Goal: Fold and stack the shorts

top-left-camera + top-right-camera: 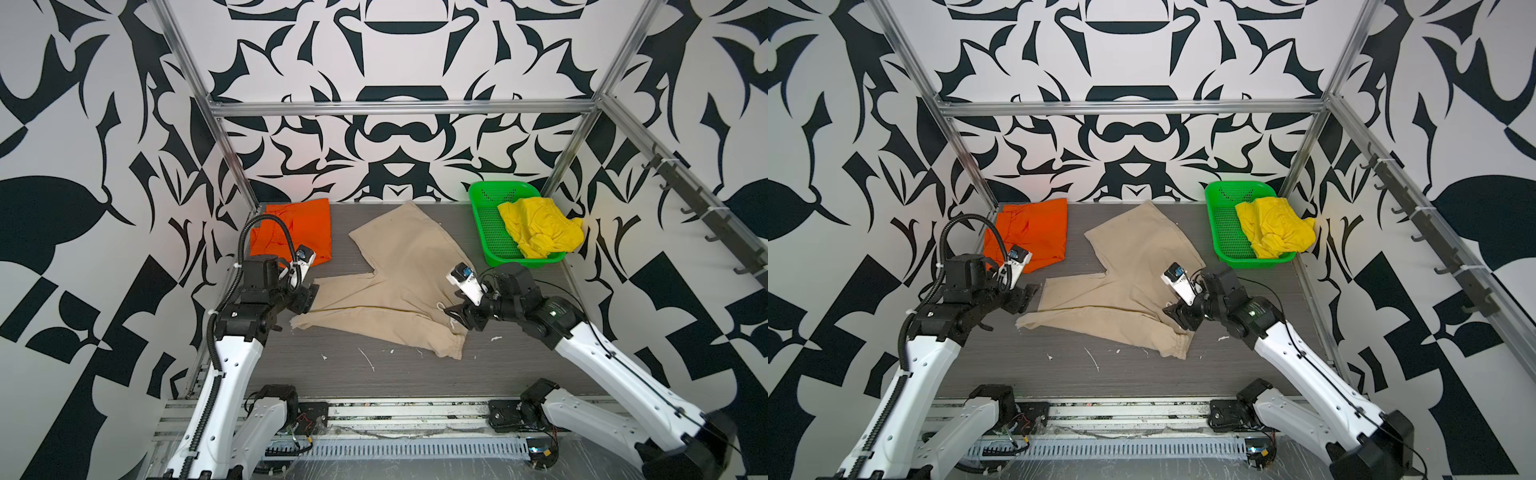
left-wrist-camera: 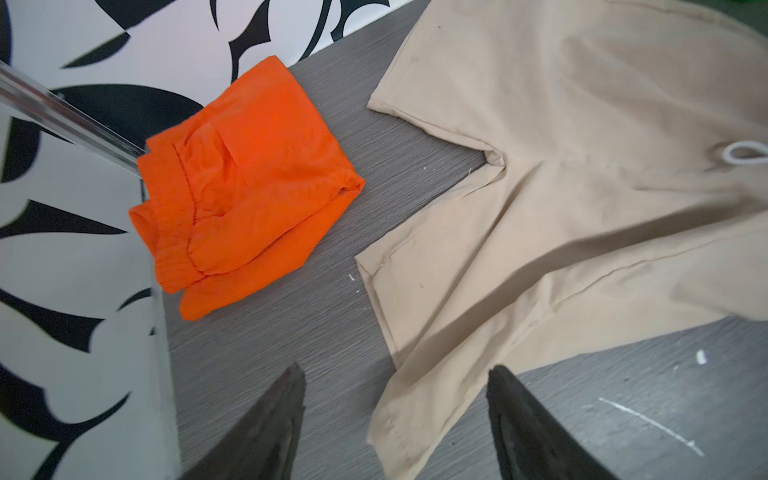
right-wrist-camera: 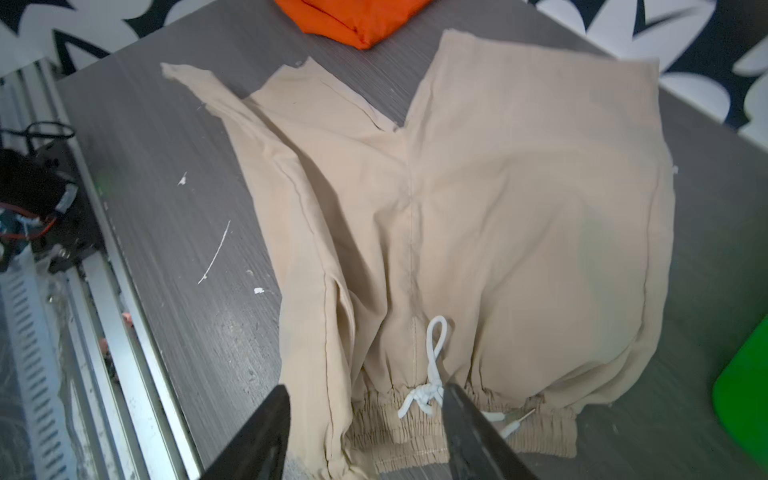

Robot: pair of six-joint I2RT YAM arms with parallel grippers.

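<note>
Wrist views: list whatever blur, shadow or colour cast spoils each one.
Left wrist view: the left gripper shows dark, out-of-focus fingers, and a soft shadow band crosses the beige shorts. Right wrist view: the right gripper is blurred likewise, and a faint green tint lies on the cloth toward the green basket.

Matt beige cloth shorts, glossy plastic basket (perforated), grey wood-grain tabletop
</note>
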